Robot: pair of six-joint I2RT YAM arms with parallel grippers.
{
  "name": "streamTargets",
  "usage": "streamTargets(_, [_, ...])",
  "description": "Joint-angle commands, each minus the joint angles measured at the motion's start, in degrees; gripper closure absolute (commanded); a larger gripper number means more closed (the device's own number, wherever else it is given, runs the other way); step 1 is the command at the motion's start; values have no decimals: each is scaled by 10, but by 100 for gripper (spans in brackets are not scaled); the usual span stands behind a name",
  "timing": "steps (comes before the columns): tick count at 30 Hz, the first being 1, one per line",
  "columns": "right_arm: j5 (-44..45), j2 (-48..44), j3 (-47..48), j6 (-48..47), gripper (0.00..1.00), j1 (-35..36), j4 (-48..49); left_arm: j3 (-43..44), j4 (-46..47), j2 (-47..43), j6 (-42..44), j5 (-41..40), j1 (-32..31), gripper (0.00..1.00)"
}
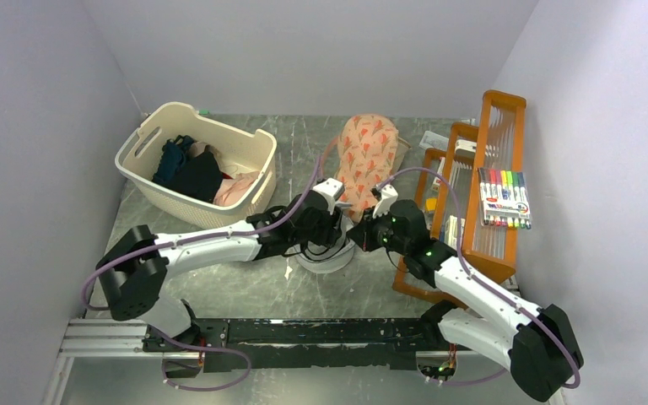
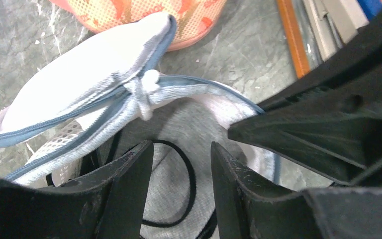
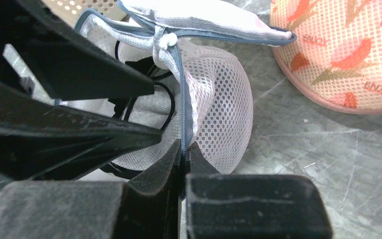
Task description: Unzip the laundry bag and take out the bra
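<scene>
The white mesh laundry bag [image 1: 327, 256] sits at the table's middle, unzipped, its lid [image 2: 89, 74] flipped back. Inside, the black bra [image 2: 191, 186] shows as thin straps on grey lining; it also shows in the right wrist view [image 3: 149, 94]. My left gripper [image 2: 181, 149] is open, its fingers reaching down into the bag's mouth on either side of a strap loop. My right gripper [image 3: 184, 149] is shut on the bag's greyish zip rim [image 3: 182, 99], holding the mesh wall [image 3: 224, 114]. In the top view both grippers, left [image 1: 331, 221] and right [image 1: 369, 232], meet over the bag.
An orange patterned fabric piece [image 1: 367, 152] lies just behind the bag. A cream slotted basket [image 1: 196, 162] with dark blue and pink clothes stands at the back left. A wooden rack [image 1: 477, 190] with a marker pack [image 1: 504, 197] stands on the right.
</scene>
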Motion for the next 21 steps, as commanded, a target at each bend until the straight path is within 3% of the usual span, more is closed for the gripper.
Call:
streamTargets(1, [12,-20,-18,19,100,3,29,22,32,28,-10,10,5,42])
streamTargets(12, [11,-19,-26,29,100,3,41,13,84,47,9,53,5,32])
streamTargets(18, [19,-20,-22,24,100,4,33,7,103,44,9,54,1,33])
streamTargets(21, [20,-18,-21,24,100,3,33,13,101,54,9,57,2,40])
